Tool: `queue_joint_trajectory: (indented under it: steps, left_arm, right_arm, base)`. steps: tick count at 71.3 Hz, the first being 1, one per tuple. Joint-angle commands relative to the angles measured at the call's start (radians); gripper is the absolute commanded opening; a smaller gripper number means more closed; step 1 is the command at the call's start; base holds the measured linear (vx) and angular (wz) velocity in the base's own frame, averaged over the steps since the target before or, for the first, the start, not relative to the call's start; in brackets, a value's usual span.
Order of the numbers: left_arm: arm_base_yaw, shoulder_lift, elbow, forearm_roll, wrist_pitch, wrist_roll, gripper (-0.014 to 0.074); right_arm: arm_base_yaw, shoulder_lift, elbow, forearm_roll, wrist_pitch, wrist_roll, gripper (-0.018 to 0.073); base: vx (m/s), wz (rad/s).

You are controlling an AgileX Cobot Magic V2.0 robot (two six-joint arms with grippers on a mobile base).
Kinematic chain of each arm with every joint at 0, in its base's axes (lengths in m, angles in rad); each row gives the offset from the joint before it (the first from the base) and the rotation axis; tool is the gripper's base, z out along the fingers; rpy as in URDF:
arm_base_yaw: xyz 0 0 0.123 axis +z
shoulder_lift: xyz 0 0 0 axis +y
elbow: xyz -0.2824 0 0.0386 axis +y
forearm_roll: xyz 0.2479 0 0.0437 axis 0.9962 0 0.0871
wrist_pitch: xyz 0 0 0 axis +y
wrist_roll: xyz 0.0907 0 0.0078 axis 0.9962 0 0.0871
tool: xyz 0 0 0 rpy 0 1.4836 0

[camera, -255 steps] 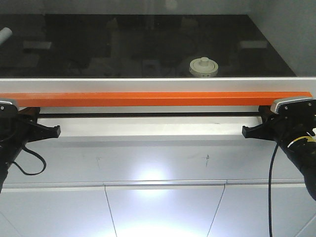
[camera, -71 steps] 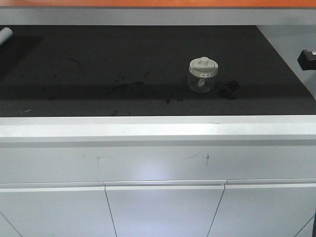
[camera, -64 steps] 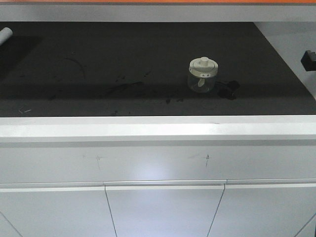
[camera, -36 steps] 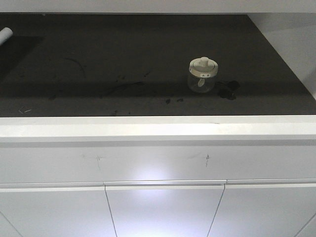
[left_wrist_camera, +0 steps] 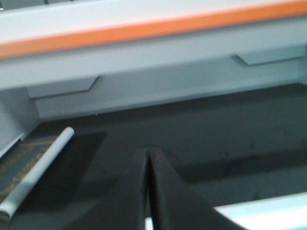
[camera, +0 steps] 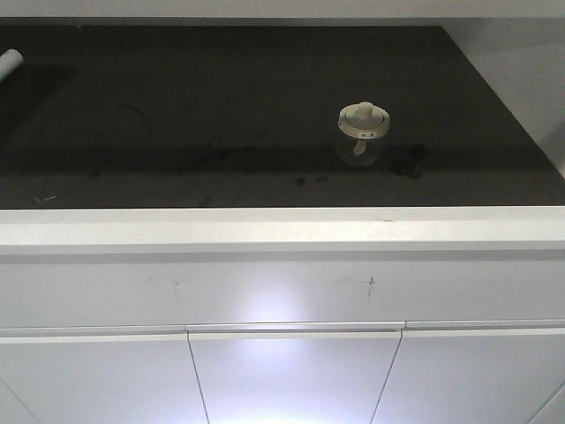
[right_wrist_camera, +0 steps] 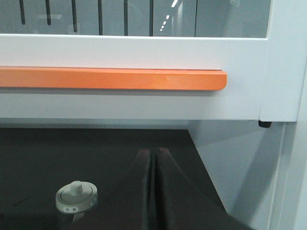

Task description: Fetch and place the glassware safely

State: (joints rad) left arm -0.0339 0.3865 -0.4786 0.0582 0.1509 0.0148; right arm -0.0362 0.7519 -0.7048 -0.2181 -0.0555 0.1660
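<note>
Pressing its two dark fingers together into a thin seam, the right gripper (right_wrist_camera: 153, 153) holds nothing. The left gripper (left_wrist_camera: 147, 153) looks the same in its own wrist view, with its tips meeting and nothing between them. Neither arm shows in the front-facing view.

Under both grippers lies a matte black worktop (camera: 177, 106). Only the front-facing view shows the glossy white cabinet front (camera: 291, 371) below its near edge.

A little ahead of the right gripper and off to its left stands the small squat clear glass jar (right_wrist_camera: 76, 197), well apart from the fingers. That wrist view catches little more than the top of it. The front-facing view shows it whole and upright, with its round cream-white lid (camera: 363, 120) and raised knob in place, and some dark smudges (camera: 408, 161) on the worktop beside it.

Ahead of the left gripper and to its left lies a slim white roll (left_wrist_camera: 38, 167). The right wrist view does not include it.

Above the worktop, a long orange strip (right_wrist_camera: 110, 78) runs across a white frame. It is sharp in the right wrist view and blurred in the left.
</note>
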Motion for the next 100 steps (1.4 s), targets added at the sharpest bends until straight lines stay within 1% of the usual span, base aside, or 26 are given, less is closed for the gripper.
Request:
queue_joint_trajectory:
  steps: [1,12,18,23,30,37,46,52,55,62,77,82,84,88,100]
  left_arm:
    - [-0.002,-0.089,0.05,-0.01,-0.035,-0.007,-0.0007]
    - [-0.002,-0.242,0.149,-0.01,0.033,-0.007,-0.0007]
    - [-0.002,-0.31,0.188,-0.011,0.075,-0.007,-0.0007]
    - [-0.002,-0.353,0.224,-0.011,0.098,-0.007,-0.0007]
    - [-0.002,-0.387,0.248,-0.011,0.089,-0.007,-0.0007]
    - [-0.002,-0.391,0.248,-0.01,0.07,-0.007,-0.0007]
    - [-0.002,-0.391,0.248,-0.009,0.064,-0.007,-0.0007]
    - [-0.002,-0.391,0.248,-0.008,0.067,-0.007,-0.0007]
    - [-0.002,-0.391,0.248,-0.008,0.069,-0.007,-0.0007]
    - [-0.002,-0.391,0.248,-0.008,0.072,-0.007,-0.0007]
    - [-0.002,-0.391,0.248,-0.007,0.079,-0.007,-0.0007]
    - [-0.002,-0.391,0.248,-0.007,0.079,-0.007,-0.0007]
    - [-0.002,-0.391,0.248,-0.007,0.079,-0.007,-0.0007]
    - [-0.002,-0.391,0.248,-0.007,0.079,-0.007,-0.0007]
    - [-0.002,-0.391,0.248,-0.007,0.079,-0.007,-0.0007]
  right_arm:
    - [-0.006,-0.003,-0.031,-0.004,-0.053,0.005,-0.0001]
    - [-0.003,-0.003,-0.031,-0.004,-0.038,0.005,-0.0001]
    - [0.024,-0.003,-0.031,-0.004,-0.012,0.005,-0.0001]
    - [0.064,0.005,-0.031,-0.004,0.009,0.005,-0.0001]
    - [0.118,0.029,-0.031,-0.013,0.01,0.004,-0.0001]
    - [0.166,0.075,-0.031,-0.041,-0.006,0.004,-0.0001]
    - [0.209,0.156,-0.031,-0.056,-0.076,0.004,0.0004]
    - [0.223,0.221,-0.031,-0.053,-0.128,0.005,0.0027]
    - [0.23,0.253,-0.031,-0.053,-0.152,0.008,0.0049]
    - [0.231,0.332,-0.031,-0.053,-0.22,0.009,0.0146]
    - [0.231,0.524,-0.049,-0.053,-0.404,0.009,0.0484]
    - [0.231,0.59,-0.074,-0.052,-0.458,0.009,0.0557]
    - [0.231,0.624,-0.086,-0.052,-0.476,0.009,0.0579]
    - [0.23,0.678,-0.118,-0.05,-0.505,0.009,0.0595]
    - [0.23,0.842,-0.227,-0.049,-0.606,0.008,0.0575]
  base:
    - [0.0,0.0]
    - [0.0,0.0]
    - [0.0,0.0]
    - [0.0,0.0]
    - [0.0,0.0]
    - [0.0,0.0]
    - [0.0,0.0]
    - [0.0,0.0]
    - [0.0,0.0]
    - [0.0,0.0]
    - [0.0,0.0]
    - [0.0,0.0]
    - [0.0,0.0]
    - [0.0,0.0]
    - [0.0,0.0]
